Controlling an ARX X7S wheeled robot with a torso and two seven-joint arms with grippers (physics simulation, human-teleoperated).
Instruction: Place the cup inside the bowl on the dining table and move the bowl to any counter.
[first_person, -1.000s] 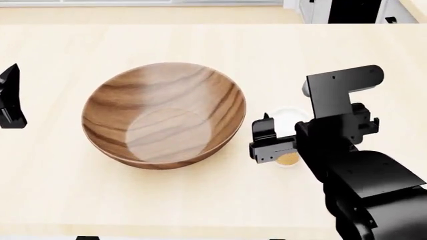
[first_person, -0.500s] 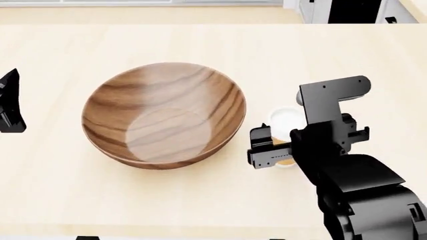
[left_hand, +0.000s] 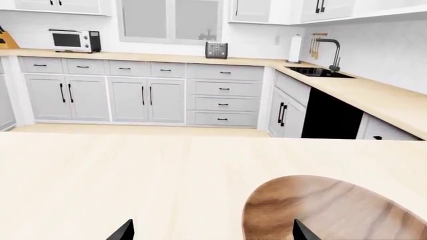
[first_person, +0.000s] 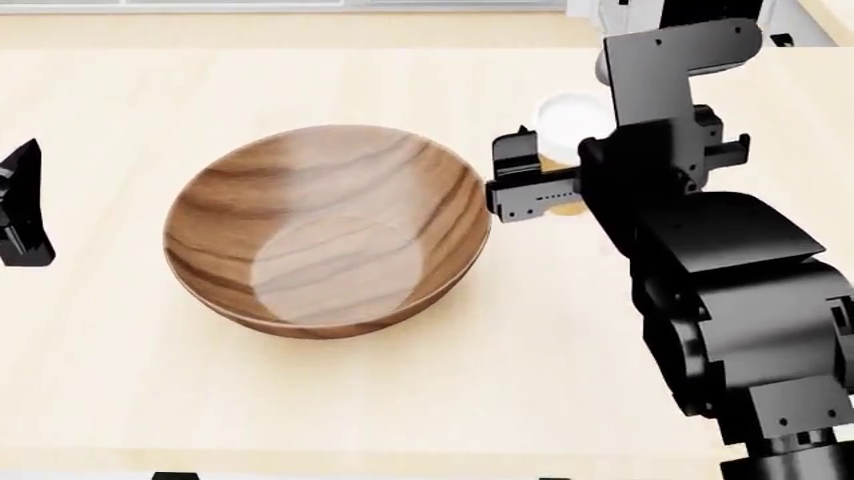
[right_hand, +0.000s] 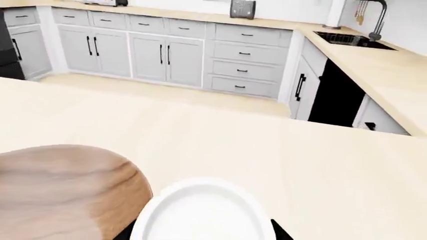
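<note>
The bowl (first_person: 327, 230), dark streaky wood with a paler centre, sits on the table (first_person: 120, 400). Just beyond its rim, the right gripper (first_person: 534, 178) is closed around the white-lidded tan cup (first_person: 571, 118). The left gripper's (first_person: 20, 205) jaws are open and empty.

The pale light-wood tabletop (first_person: 120, 380) carries one thing directly: a large round dark-brown wooden bowl (first_person: 327, 228), sitting upright.

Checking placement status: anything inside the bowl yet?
Nothing. The bowl's whole interior shows in the head view, bare wood. The cup is beside the bowl's rim, in the right gripper; its lower body is covered by the jaws.
</note>
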